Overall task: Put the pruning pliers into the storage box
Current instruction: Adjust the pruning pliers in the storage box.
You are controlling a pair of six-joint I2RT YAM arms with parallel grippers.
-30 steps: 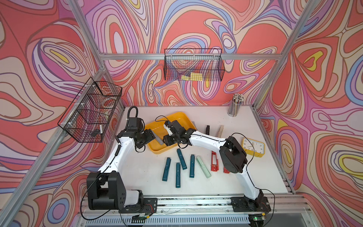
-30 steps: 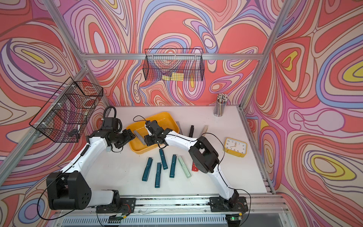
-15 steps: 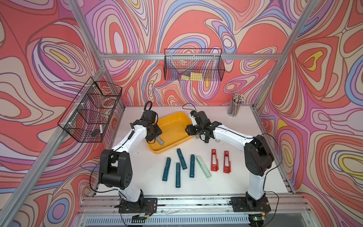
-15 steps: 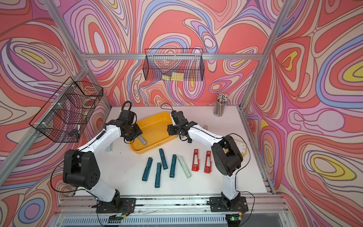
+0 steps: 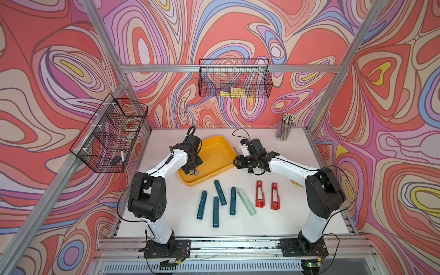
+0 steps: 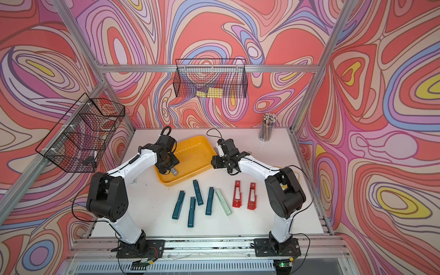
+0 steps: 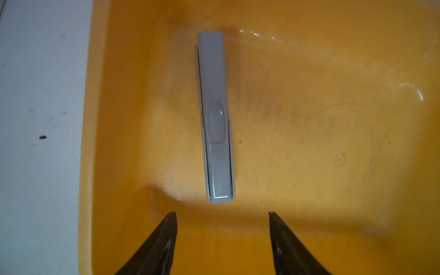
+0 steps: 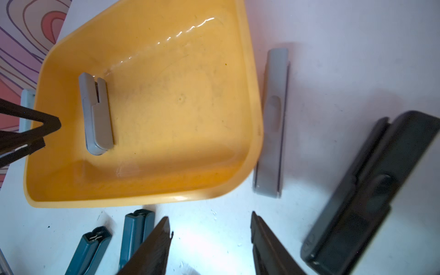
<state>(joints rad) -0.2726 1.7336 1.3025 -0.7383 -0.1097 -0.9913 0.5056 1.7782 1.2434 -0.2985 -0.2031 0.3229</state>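
The storage box (image 5: 215, 152) is a shallow yellow tray at the table's middle back. One grey pruning plier (image 7: 215, 119) lies flat on its floor. My left gripper (image 7: 222, 214) hovers open just behind that plier's end, at the box's near-left corner (image 5: 192, 170). My right gripper (image 8: 210, 226) is open and empty over bare table right of the box (image 5: 235, 163). Beside the box lie a second grey plier (image 8: 272, 123) and a black one (image 8: 371, 185). Several teal pliers (image 5: 220, 195), a mint one (image 5: 247, 202) and two red slotted ones (image 5: 260, 197) lie in front.
A cup of pencils (image 5: 285, 128) stands at the back right corner. Wire baskets hang on the back wall (image 5: 234, 81) and the left frame (image 5: 112, 140). The right arm's elbow (image 5: 323, 190) rises over the table's right side.
The left gripper has come down nearer the grey plier, which still lies in the box. The right arm has drawn back from over the box to its right side.
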